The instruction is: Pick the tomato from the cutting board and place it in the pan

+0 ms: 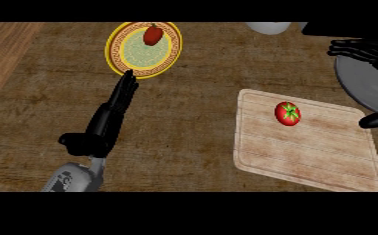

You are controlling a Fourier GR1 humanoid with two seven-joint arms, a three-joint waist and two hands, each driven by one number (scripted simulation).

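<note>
Just left of the right hand (354,49), which hangs released and empty over the pan (353,86), the tomato (288,113) sits on the cutting board (295,154). The grasp should go best with the hand coming down centred, fingers and thumb closing on opposite sides. The left hand (111,114) is held on edge, fingers straight.

tomato (288,113) red, green calyx up, upright on upper part of pale wooden cutting board (295,154), left of right hand (354,49); grey pan (353,81) just below that hand's fingers, cut off by the view's edge, beside the board's far right corner
</note>
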